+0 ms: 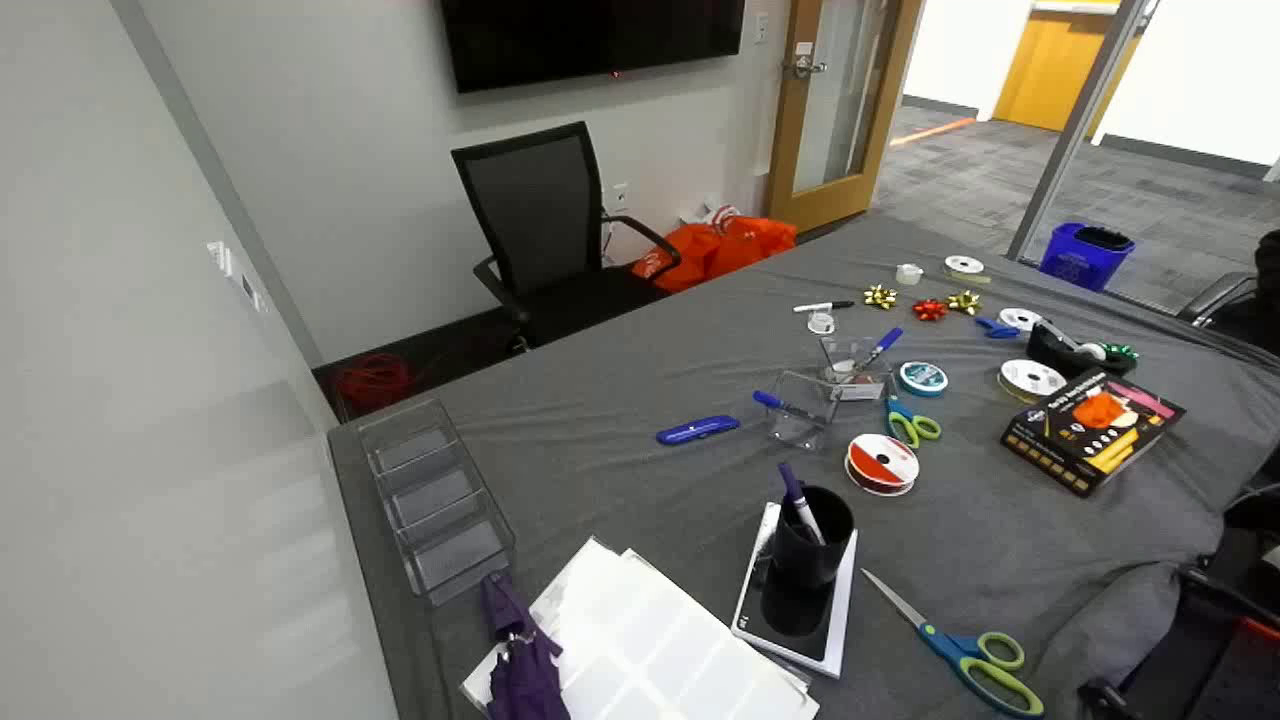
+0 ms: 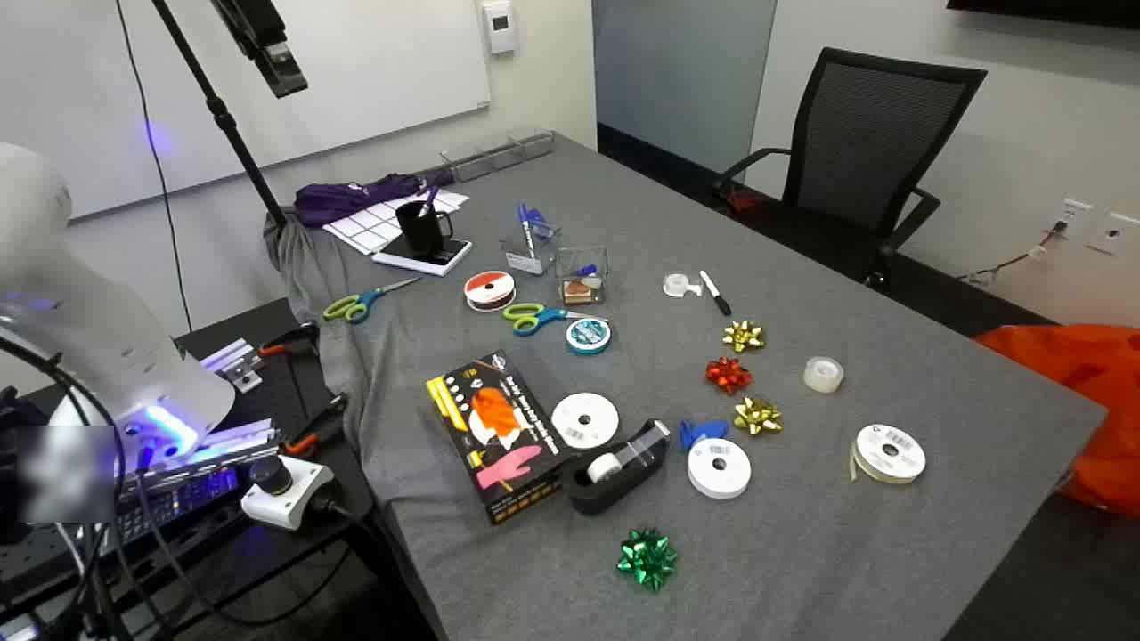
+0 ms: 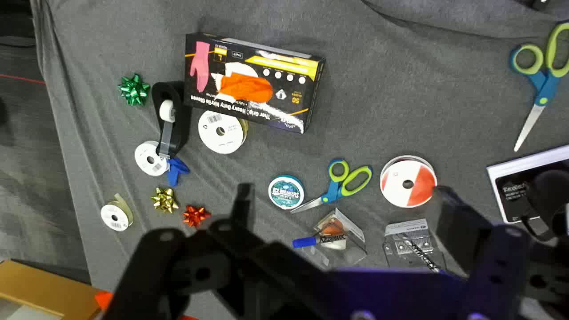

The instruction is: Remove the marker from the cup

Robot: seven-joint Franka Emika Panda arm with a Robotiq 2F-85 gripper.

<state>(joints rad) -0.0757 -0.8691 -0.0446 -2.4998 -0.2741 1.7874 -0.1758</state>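
Observation:
The marker [image 1: 800,503], with a dark navy-purple cap and a pale barrel, leans in the black mug [image 1: 812,545], cap end up above the rim. Both also show in the other exterior picture, marker [image 2: 430,198] and mug [image 2: 419,230]. The mug stands on a white-edged black box or book. In the wrist view the mug [image 3: 551,191] is dark and cut by the right edge; the marker cannot be made out there. My gripper [image 3: 344,191] is wide open and empty, high above the table, with the mug off beyond its right finger.
Two clear holders [image 1: 800,410] [image 1: 856,370] hold brighter blue markers. Near the mug lie scissors [image 1: 965,650], a red-white ribbon spool [image 1: 882,464], white sheets [image 1: 650,640] and a purple umbrella [image 1: 522,660]. A glove box [image 2: 499,432] and tape dispenser [image 2: 614,467] lie farther off.

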